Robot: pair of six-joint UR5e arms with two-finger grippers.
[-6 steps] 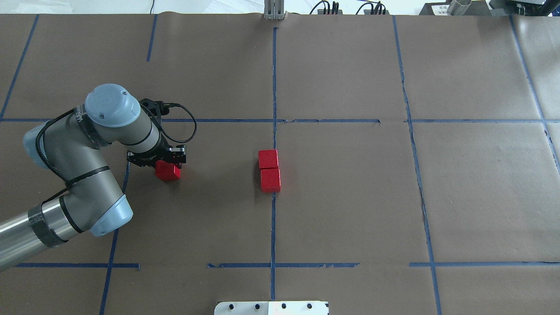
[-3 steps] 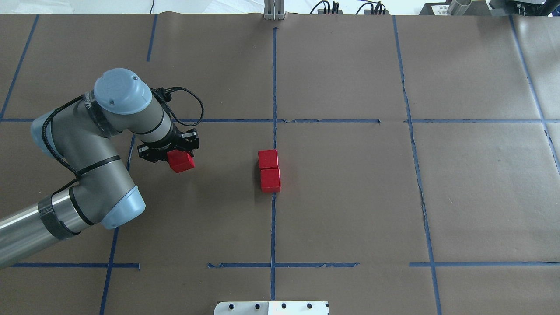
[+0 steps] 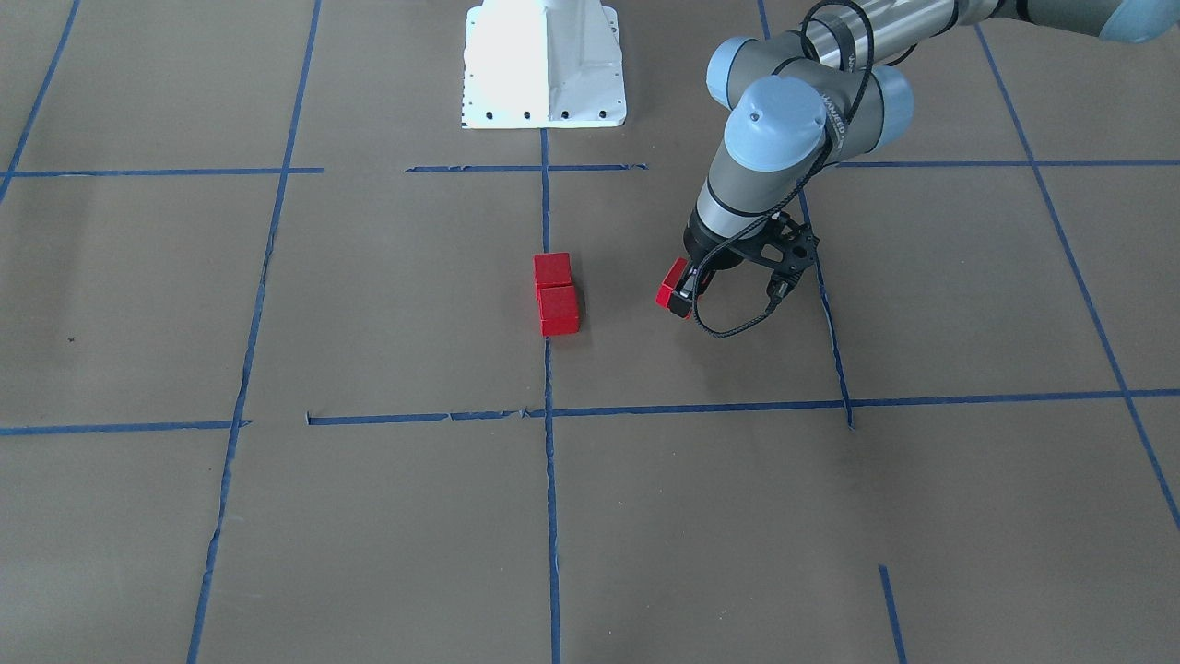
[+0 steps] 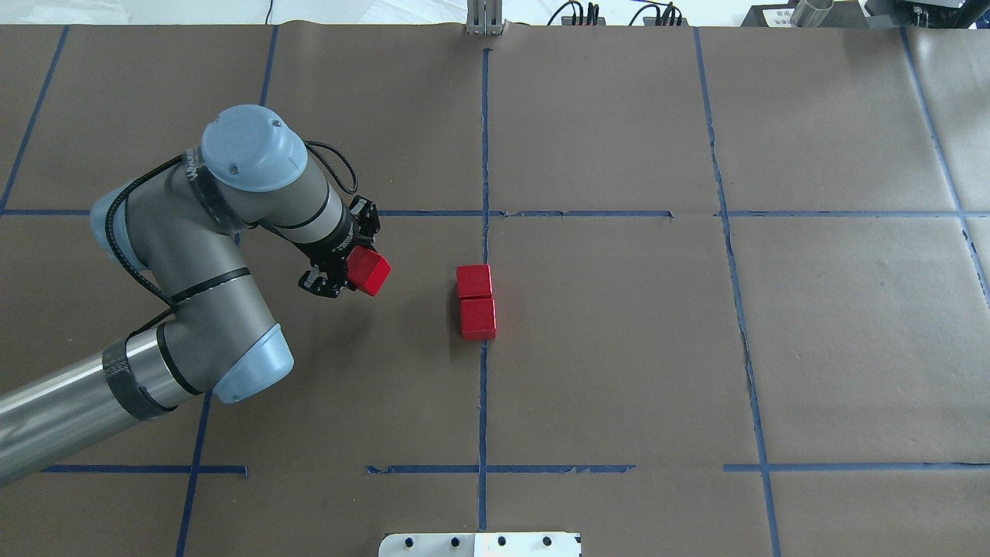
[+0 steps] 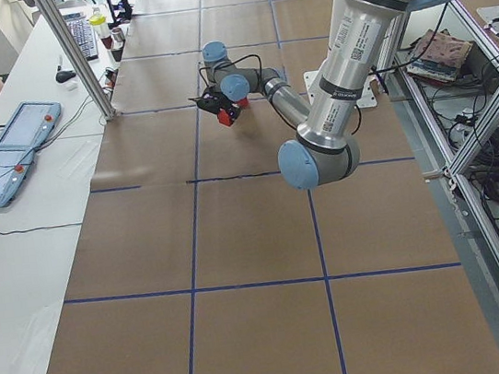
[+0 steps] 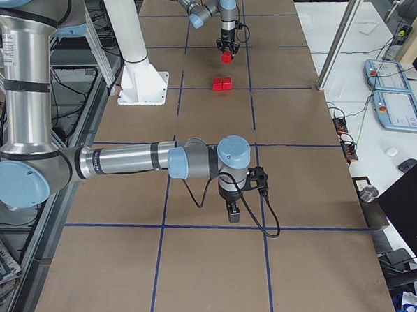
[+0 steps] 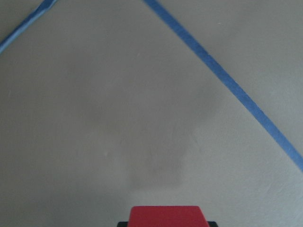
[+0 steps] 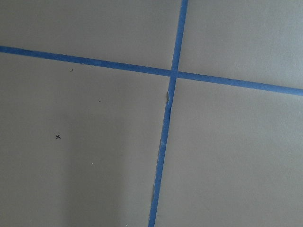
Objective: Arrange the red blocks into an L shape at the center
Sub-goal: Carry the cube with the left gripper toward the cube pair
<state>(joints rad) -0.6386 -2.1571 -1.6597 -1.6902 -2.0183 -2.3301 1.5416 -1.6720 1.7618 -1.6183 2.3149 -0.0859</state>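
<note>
left gripper (image 4: 357,267) clamped on one small bright red cube (image 4: 371,273), held off brown paper (image 4: 619,348) left of two more red cubes (image 4: 477,309) touching on blue tape centre line (image 4: 484,139); right gripper (image 6: 230,216) state can't tell

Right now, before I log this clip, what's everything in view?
red blocks on the table: two, red, touching, on the centre tape line
held red block: one, red, off the table, left of the pair in the overhead view
tape lines: many, blue, gridding the table
table cover: one, brown
base plate: one, white, robot's side
pendants: two, grey, side bench
left gripper: shut on the held red block
right gripper: near a tape crossing, far from the blocks; state unclear
</note>
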